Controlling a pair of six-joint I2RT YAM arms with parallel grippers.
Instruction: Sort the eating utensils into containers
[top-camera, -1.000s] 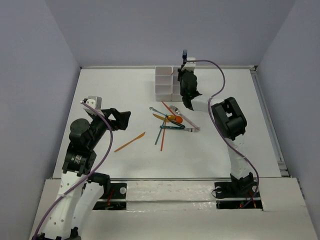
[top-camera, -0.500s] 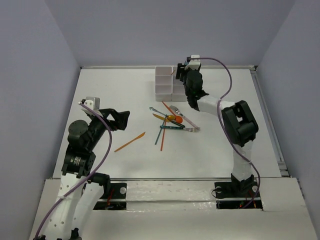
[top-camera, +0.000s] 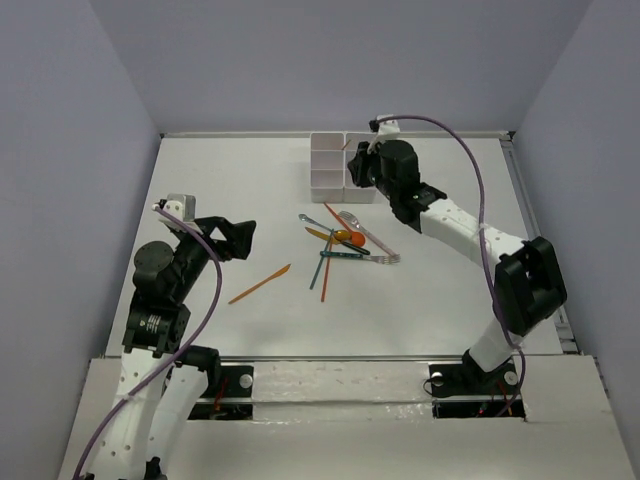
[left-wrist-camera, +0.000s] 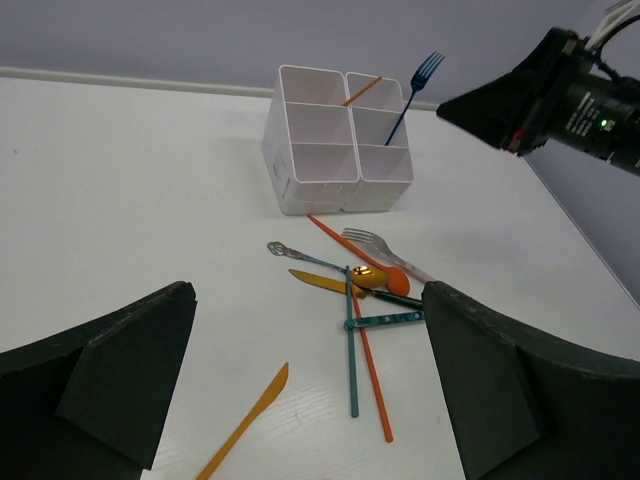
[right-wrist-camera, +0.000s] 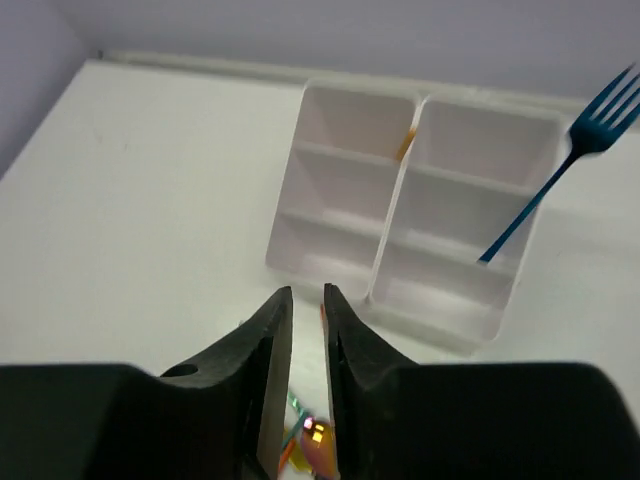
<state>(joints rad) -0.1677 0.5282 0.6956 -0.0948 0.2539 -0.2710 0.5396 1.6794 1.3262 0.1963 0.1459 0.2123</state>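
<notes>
The white container block (top-camera: 328, 166) stands at the back of the table. A blue fork (left-wrist-camera: 410, 92) leans in its right column and an orange stick (left-wrist-camera: 362, 90) in a back compartment; both also show in the right wrist view, the fork (right-wrist-camera: 560, 170) and the stick (right-wrist-camera: 407, 145). The loose utensils (top-camera: 345, 240) lie in a pile before it: silver fork (left-wrist-camera: 375, 242), orange spoon (left-wrist-camera: 388, 279), teal stick (left-wrist-camera: 351, 350), orange stick (left-wrist-camera: 372, 370). An orange knife (top-camera: 260, 284) lies apart. My right gripper (top-camera: 354, 170) (right-wrist-camera: 306, 300) hovers beside the block, open by a narrow gap, empty. My left gripper (top-camera: 240, 238) (left-wrist-camera: 310, 400) is wide open, empty.
Grey walls close in the table on the left, back and right. A raised rail (top-camera: 535, 240) runs along the right edge. The right arm (left-wrist-camera: 560, 95) reaches across above the block's right side.
The right gripper held the blue fork high above the block; the fork now stands in a compartment, free of the jaws, and the arm has stretched out rightward. The left arm barely moved.
</notes>
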